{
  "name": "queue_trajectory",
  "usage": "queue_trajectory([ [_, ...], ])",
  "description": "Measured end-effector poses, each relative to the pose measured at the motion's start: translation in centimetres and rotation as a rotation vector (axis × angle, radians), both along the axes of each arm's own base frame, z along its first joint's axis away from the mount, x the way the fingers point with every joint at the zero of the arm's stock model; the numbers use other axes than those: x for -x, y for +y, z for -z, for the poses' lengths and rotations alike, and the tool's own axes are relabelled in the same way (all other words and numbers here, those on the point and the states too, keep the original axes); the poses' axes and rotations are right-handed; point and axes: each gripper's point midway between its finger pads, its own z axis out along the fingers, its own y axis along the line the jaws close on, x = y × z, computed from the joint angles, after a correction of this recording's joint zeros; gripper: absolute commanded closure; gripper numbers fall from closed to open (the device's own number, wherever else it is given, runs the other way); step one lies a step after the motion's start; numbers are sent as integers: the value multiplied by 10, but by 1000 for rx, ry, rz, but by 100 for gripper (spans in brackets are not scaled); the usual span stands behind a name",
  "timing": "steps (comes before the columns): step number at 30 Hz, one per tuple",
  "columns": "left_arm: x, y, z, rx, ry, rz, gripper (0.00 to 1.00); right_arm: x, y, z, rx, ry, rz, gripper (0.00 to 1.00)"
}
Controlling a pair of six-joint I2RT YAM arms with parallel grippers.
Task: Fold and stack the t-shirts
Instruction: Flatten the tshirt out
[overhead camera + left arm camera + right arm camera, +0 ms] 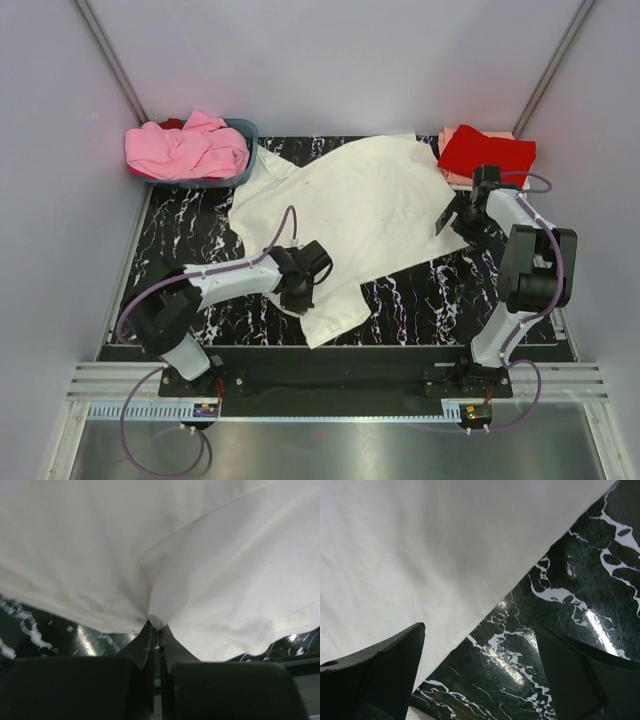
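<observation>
A white t-shirt [360, 215] lies spread across the black marble table [190, 225]. My left gripper [300, 290] is shut on a pinch of the shirt's fabric [156, 621] near its lower left edge. My right gripper [450, 222] is open over the shirt's right edge, with one finger [385, 672] above the cloth [420, 555] and the other [580, 675] above bare table [560, 625]. A folded red t-shirt [487, 153] lies on a pale pink one at the back right. Pink shirts [187, 148] fill a basket at the back left.
The blue-grey basket [248, 150] stands at the table's back left corner, touching the white shirt's sleeve. Grey walls close in the table on three sides. A metal rail [330, 385] carrying the arm bases runs along the near edge.
</observation>
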Motion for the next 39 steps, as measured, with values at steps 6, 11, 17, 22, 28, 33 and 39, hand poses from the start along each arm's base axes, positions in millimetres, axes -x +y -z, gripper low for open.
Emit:
queue_trajectory([
  [6,23,50,-53,-13,-80,-45,100,22,2,-20,4,-47,37,0],
  [11,49,85,-85,7,-101,-114,93,43,6,-27,-15,-79,99,0],
  [17,79,116,-94,-1,-61,-166,14,53,12,-39,-48,-147,155,4],
  [22,82,129,-105,-49,-63,-182,4,57,26,-46,-122,-213,158,9],
  [28,-30,102,-163,26,-262,-304,20,76,87,-32,-251,-311,2,12],
  [33,-135,116,-170,57,-381,-429,32,113,156,-42,-362,-555,-244,6],
  [39,-267,124,-135,175,-393,-501,46,108,159,-46,-392,-690,-246,5],
])
